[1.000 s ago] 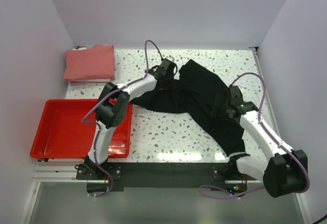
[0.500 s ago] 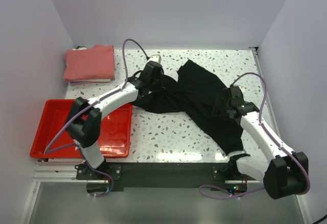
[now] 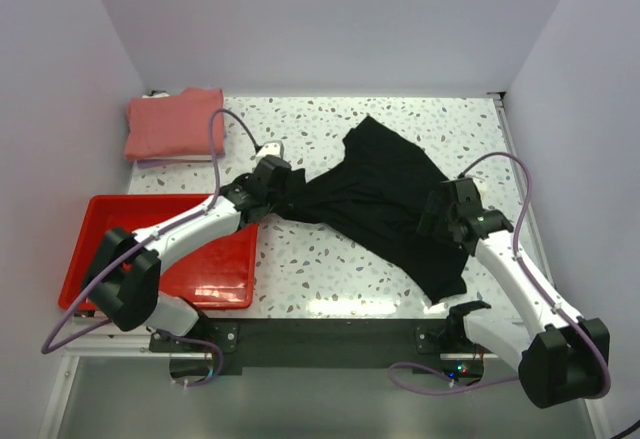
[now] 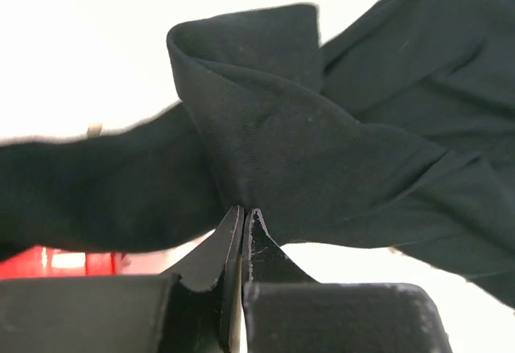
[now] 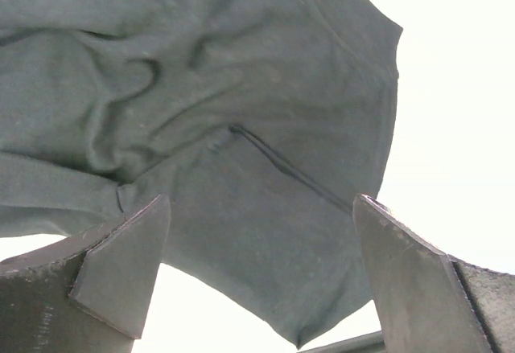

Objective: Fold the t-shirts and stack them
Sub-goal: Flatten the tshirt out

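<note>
Pinching a bunched fold of the black t-shirt (image 3: 385,194), your left end effector (image 4: 243,212) is clamped tight on it. The right end effector (image 5: 261,200) sits over the cloth, fingers apart, gripping nothing. The shirt lies crumpled across the counter (image 3: 320,259). Grab a matching edge with the right, then draw it flat. Free room lies near-centre; mind the red tray (image 3: 150,249) at left and the folded salmon-pink t-shirt (image 3: 175,124) far-left.

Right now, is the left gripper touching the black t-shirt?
Touching. The left wrist view shows the left gripper shut on a fold of the black t-shirt.
</note>
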`<state>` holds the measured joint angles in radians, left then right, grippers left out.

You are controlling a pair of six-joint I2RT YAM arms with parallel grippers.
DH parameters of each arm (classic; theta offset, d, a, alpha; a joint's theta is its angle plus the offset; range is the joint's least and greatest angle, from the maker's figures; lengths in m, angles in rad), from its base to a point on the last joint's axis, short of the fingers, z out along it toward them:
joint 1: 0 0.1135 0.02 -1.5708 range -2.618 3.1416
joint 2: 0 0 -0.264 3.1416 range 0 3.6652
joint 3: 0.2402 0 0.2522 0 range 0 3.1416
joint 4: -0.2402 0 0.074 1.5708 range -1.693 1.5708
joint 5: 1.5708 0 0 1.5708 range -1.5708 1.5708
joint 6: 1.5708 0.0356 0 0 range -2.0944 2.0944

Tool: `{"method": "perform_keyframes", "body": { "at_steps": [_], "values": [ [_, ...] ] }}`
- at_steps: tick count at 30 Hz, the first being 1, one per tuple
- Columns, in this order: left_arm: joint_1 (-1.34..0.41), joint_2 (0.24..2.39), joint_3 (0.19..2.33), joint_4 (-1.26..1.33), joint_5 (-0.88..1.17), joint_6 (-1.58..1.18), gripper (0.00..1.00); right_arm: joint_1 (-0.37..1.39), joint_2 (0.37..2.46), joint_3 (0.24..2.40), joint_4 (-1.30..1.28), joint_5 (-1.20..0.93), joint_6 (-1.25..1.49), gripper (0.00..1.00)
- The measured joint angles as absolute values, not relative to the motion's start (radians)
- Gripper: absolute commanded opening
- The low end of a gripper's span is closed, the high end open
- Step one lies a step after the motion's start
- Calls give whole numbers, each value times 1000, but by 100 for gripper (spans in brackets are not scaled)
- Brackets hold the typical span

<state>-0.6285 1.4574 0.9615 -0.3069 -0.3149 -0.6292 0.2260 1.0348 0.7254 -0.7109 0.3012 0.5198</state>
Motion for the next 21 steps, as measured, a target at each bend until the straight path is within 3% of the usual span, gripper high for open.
{"method": "perform_keyframes", "body": {
  "at_steps": [11,16,21],
  "values": [
    [-628,1332,835,-274,-290,-644,0,216,950,647,-836,353,720,99],
    [-628,1283,811,-259,-291,-644,0,186,1035,649,-791,366,723,94],
    [-628,1256,794,-256,-292,-644,0,172,1140,652,-690,213,688,90]
  ]
}}
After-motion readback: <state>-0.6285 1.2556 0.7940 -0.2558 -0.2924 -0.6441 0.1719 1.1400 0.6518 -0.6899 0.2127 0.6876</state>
